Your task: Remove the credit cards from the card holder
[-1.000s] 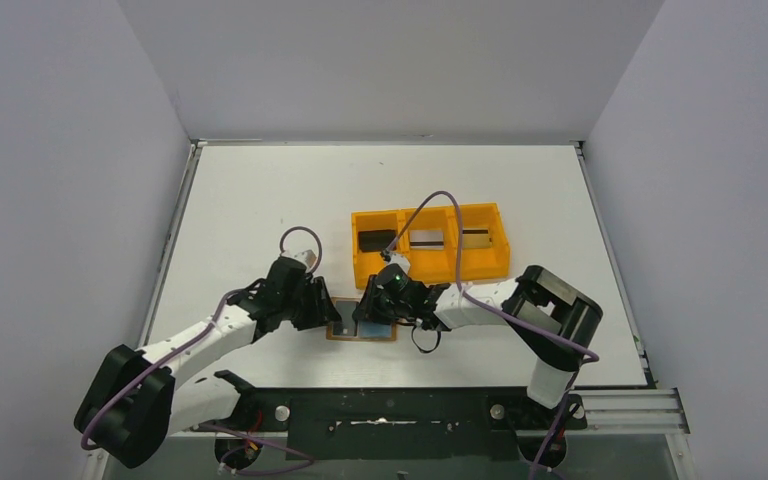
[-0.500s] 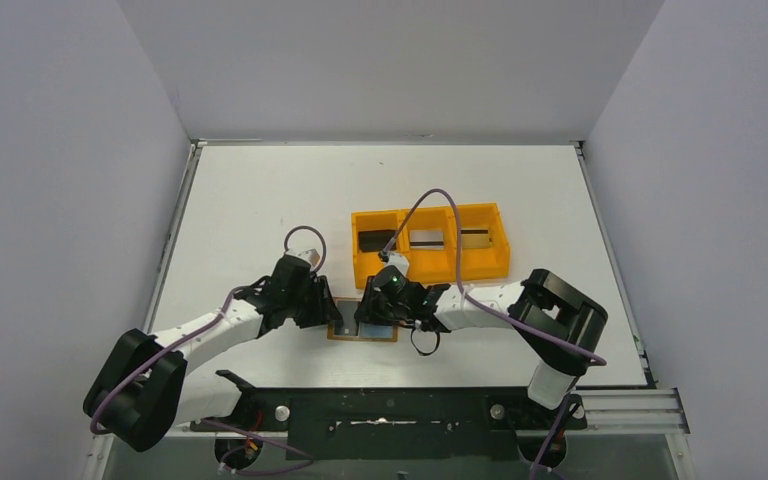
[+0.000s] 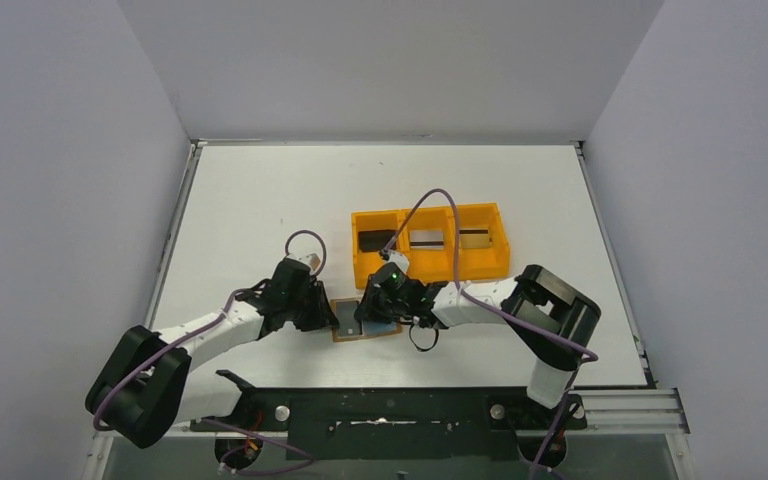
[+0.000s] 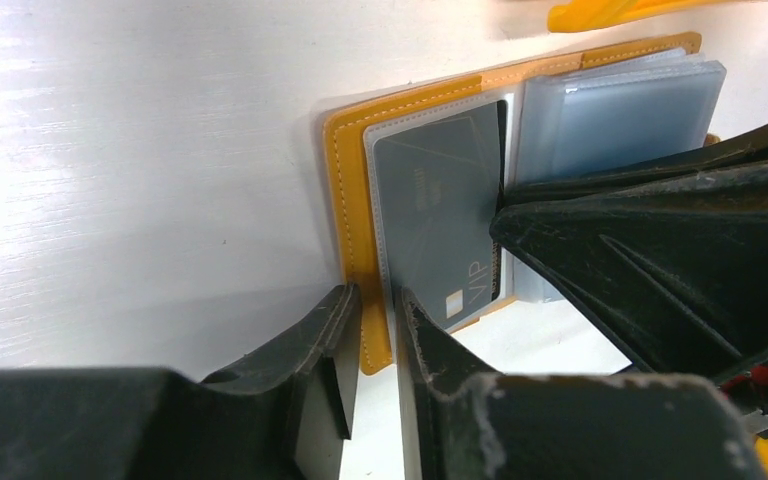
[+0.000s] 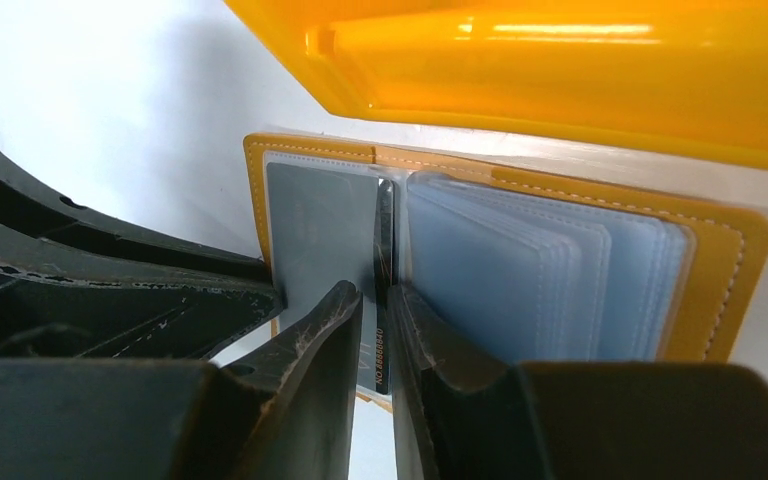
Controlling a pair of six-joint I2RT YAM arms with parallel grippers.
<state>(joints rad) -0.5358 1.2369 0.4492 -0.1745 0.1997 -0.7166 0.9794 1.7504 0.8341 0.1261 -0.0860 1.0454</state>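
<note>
The right gripper (image 5: 378, 300) was slightly open at the right edge of the grey card (image 5: 318, 230), which lay leftward in the card holder (image 5: 730, 270). The left gripper (image 4: 375, 310) clamped the holder's left edge.

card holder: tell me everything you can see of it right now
The card holder lies open and flat on the white table, just on the robot's side of the orange tray. Its tan-orange leather-like cover has pale edge stitching. The left panel's clear pocket holds a dark grey card printed VIP; the right side carries stacked bluish clear sleeves. The left gripper pinches the cover's left edge; the right gripper is slightly open at the card's inner edge at the spine.
</note>
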